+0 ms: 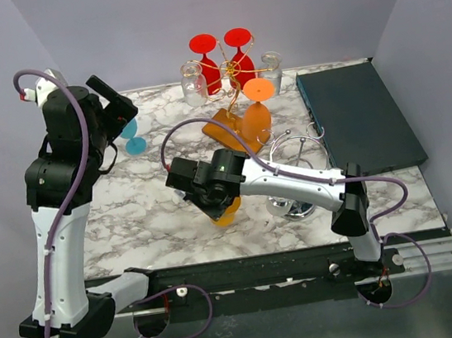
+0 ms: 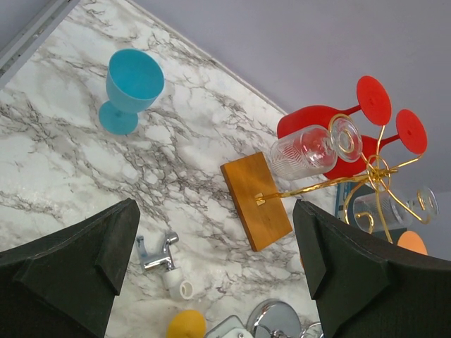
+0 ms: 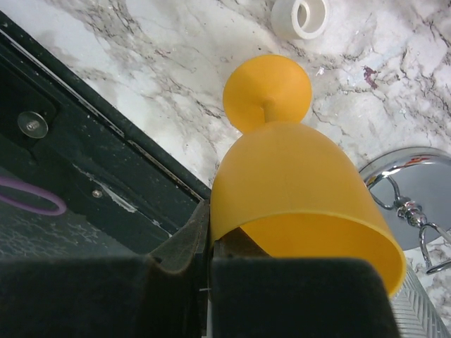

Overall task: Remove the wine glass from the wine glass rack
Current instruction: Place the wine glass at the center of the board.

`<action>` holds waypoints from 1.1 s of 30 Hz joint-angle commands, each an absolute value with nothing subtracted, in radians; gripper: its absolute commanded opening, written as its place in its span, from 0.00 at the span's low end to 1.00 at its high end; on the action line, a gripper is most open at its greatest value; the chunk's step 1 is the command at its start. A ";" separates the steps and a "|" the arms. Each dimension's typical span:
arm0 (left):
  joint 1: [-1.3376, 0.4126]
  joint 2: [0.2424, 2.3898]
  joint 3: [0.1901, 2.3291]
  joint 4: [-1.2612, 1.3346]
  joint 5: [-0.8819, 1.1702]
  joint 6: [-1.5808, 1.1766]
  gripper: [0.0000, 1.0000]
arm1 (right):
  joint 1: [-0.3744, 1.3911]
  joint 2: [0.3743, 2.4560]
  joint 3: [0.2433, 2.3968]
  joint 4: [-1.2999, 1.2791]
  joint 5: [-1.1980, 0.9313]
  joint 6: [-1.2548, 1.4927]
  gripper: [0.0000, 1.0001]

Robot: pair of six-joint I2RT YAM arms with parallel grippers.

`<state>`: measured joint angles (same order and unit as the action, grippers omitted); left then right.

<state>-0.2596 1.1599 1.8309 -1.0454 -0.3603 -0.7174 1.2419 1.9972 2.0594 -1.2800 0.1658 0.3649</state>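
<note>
Right wrist view is showing the right gripper clamping narrow on the rim wall of the yellow glass, one finger inside the bowl and one outside. The glass is hanging foot-down over the marble table, already well apart from the rack. I can't tell whether the foot is touching the marble.

I'm flagging these risks:
- The pinch is only catching a thin strip of rim, so I'm expecting the glass could swing or slip out if the wrist jerks.
- The glass is looking tilted, so letting go before the foot sits flat could tip it over.
- It is sitting near the black front rail, so a tipped glass could be rolling off the table edge.
- The chrome stand is just beside the bowl, so a sideways move could knock it.

The left gripper is hanging wide and holding nothing, up near the blue glass, so I'm not worrying about it.
</note>
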 commanded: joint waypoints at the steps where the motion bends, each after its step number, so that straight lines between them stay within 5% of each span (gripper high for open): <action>1: -0.261 1.189 1.814 -1.003 -0.357 -0.718 0.99 | 1.238 1.979 2.010 -1.246 0.139 0.341 0.01; 16: -0.187 1.243 1.785 -0.949 -0.235 -0.727 0.99 | 1.191 1.956 1.891 -1.154 0.087 0.315 0.02; 33: -0.152 1.249 1.768 -0.927 -0.183 -0.718 0.99 | 1.187 1.971 1.977 -1.182 0.077 0.305 0.37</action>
